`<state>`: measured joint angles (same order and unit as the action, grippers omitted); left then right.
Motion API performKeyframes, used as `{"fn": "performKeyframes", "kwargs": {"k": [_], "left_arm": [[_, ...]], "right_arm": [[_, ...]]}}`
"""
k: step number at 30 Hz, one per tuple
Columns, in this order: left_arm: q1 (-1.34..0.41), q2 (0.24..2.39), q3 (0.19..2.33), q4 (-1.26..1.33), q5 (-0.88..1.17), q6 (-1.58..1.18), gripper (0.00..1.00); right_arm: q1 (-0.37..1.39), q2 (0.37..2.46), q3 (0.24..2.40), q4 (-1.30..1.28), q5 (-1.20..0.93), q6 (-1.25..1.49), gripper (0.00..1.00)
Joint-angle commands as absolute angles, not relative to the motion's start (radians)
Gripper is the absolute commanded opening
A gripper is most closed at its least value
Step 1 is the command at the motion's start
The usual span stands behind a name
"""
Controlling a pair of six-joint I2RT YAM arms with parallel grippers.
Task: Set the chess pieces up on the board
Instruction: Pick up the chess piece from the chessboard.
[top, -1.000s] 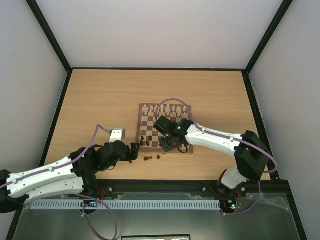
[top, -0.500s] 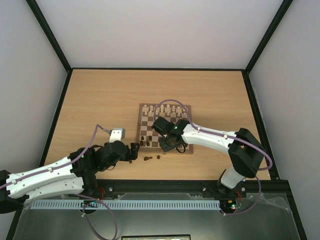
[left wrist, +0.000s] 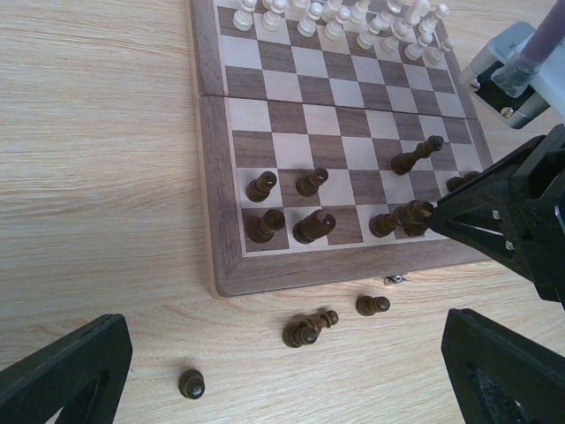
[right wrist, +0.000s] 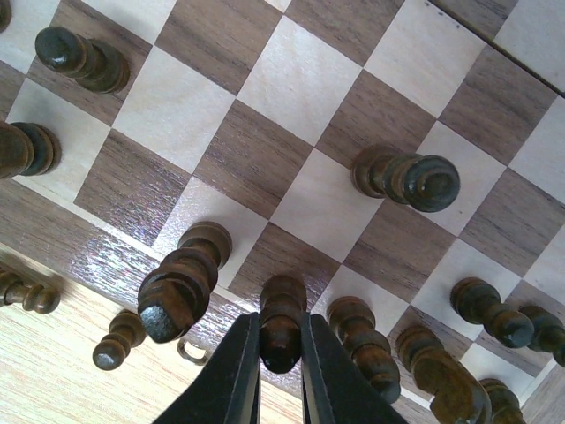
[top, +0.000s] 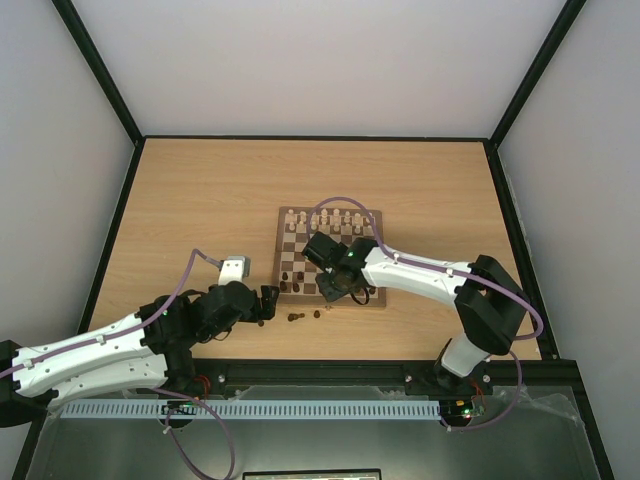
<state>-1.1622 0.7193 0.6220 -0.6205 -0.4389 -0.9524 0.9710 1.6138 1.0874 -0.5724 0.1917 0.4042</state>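
Several tiny dark brown wooden chess pieces (top: 293,317) lie, seen from above, just off the checkered wooden board's (top: 281,240) near edge. Left wrist view: the left gripper (left wrist: 282,362) gapes empty over them, likely poised to collect. Right wrist view: the right gripper (right wrist: 281,340) pinches one dark piece (right wrist: 282,305) upright on the edge row, probably seating it.

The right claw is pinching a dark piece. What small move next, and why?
Probably lift it straight up. The right gripper is shut on a dark piece in the board's near row, with neighbouring pieces close on either side; a vertical rise should avoid toppling them.
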Motion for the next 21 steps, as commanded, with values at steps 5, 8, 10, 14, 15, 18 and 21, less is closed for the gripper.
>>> {"fn": "performKeyframes", "kwargs": {"k": [5,8,10,14,15,18,21], "left_arm": [[-1.166,0.708,0.637,-0.638,-0.456,-0.956,0.99],[-1.166,0.709,0.637,-0.637,-0.455,-0.955,0.99],[-1.166,0.708,0.637,-0.637,-0.457,-0.955,0.99],[-1.167,0.705,0.641,-0.645,-0.466,-0.958,0.99],[-1.166,0.703,0.643,-0.648,-0.468,-0.959,0.99],[-1.166,0.689,0.647,-0.654,-0.478,-0.962,0.99],[-1.166,0.680,0.650,-0.661,-0.483,-0.963,0.99]], "right_arm": [[0.971,1.578,1.113,-0.633,0.197,0.409,0.07],[0.975,1.535,1.124,-0.656,0.194,0.413,0.07],[0.982,1.510,1.141,-0.673,0.186,0.418,0.07],[1.012,1.485,1.172,-0.696,0.185,0.425,0.08],[1.018,1.481,1.181,-0.698,0.182,0.425,0.08],[1.028,1.483,1.213,-0.697,0.171,0.417,0.08],[1.031,1.501,1.246,-0.692,0.159,0.402,0.08]]}}
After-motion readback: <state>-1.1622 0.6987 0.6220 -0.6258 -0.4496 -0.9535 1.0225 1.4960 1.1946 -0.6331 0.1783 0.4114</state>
